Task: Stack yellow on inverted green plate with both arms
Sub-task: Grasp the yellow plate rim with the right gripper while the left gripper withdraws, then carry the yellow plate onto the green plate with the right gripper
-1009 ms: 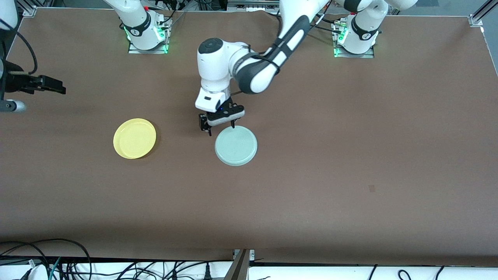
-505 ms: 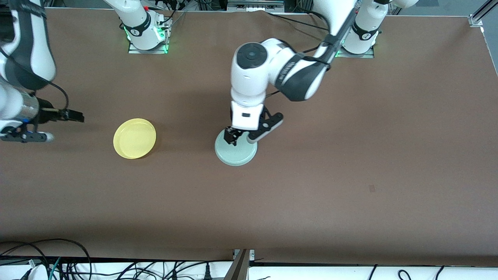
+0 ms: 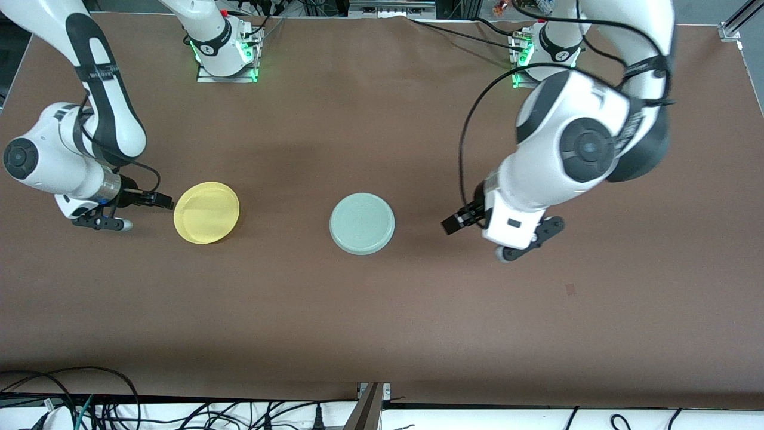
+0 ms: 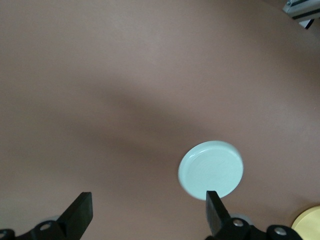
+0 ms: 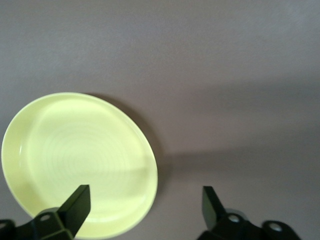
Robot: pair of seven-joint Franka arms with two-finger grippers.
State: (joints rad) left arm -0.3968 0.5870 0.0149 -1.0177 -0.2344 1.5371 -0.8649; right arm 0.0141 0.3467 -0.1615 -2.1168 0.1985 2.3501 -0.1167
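The yellow plate (image 3: 206, 212) (image 5: 80, 162) lies rim up toward the right arm's end of the table. The green plate (image 3: 362, 223) (image 4: 211, 170) lies upside down mid-table, its flat underside up. My right gripper (image 3: 164, 202) (image 5: 145, 205) is low at the yellow plate's edge and open; one finger is over the plate's inside, the other over bare table beside the rim. My left gripper (image 3: 455, 223) (image 4: 147, 212) is open and holds nothing, apart from the green plate toward the left arm's end. A sliver of the yellow plate (image 4: 307, 225) shows in the left wrist view.
Both arm bases (image 3: 227, 54) (image 3: 543, 60) stand along the table's back edge. Cables (image 3: 59, 406) lie below the table's front edge. A small dark mark (image 3: 570, 289) sits on the brown tabletop (image 3: 382, 310). A metal frame corner (image 4: 302, 10) shows in the left wrist view.
My left arm has swung away from the green plate toward its own end of the table. My right gripper has come in from the table's end to the yellow plate's edge.
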